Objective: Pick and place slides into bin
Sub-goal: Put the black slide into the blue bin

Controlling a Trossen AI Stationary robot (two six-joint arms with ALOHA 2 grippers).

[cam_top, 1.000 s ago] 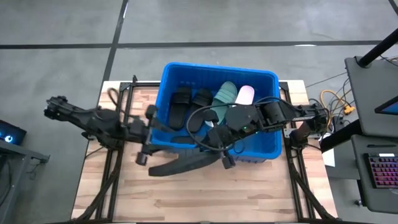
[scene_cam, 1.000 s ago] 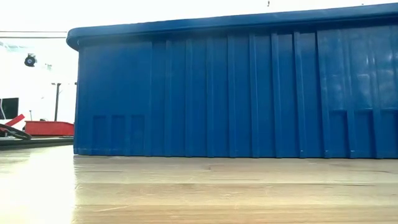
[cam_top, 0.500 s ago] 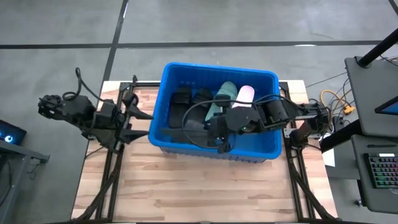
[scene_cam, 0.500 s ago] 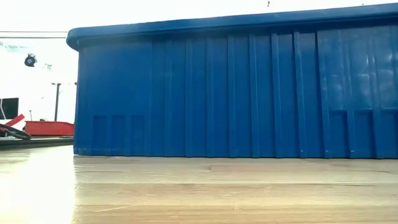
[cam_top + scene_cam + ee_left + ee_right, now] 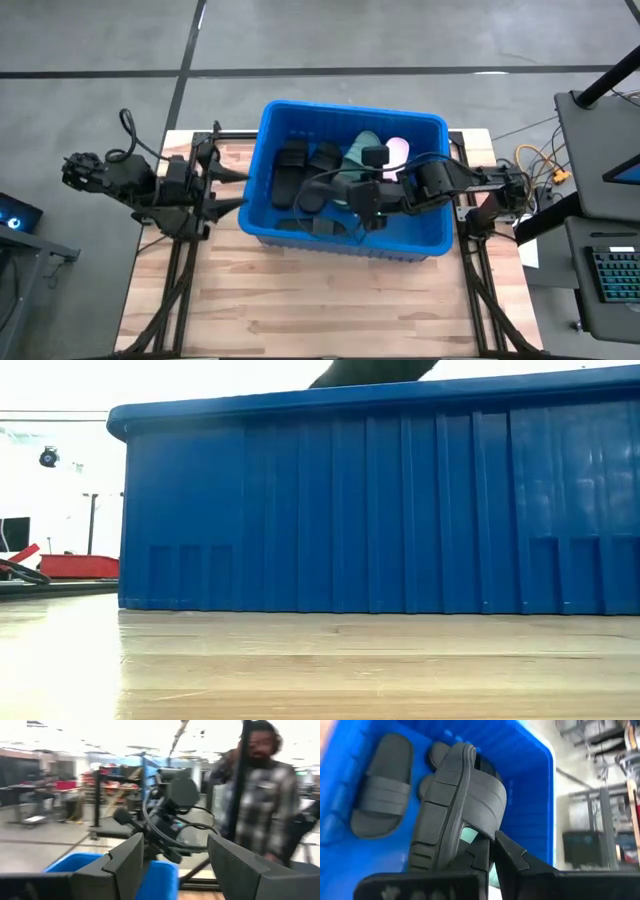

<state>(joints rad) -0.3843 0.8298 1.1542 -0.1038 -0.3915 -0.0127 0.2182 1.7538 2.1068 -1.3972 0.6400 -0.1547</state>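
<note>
Right tool (image 5: 352,203) moved black slide (image 5: 457,805) inside bin (image 5: 262,130).

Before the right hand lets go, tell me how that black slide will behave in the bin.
The black slide, pinched by its strap in the right hand, keeps its shape, so probably stiffish foam and light. Released, it will likely flop flat among the slides in the blue bin rather than roll.

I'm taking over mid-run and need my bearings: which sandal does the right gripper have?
Start at the blue bin on the wooden table; the right gripper reaches into it. It is shut on the strap of a black sandal, which stands on edge above the bin floor. The other black sandal nearby lies flat.
</note>
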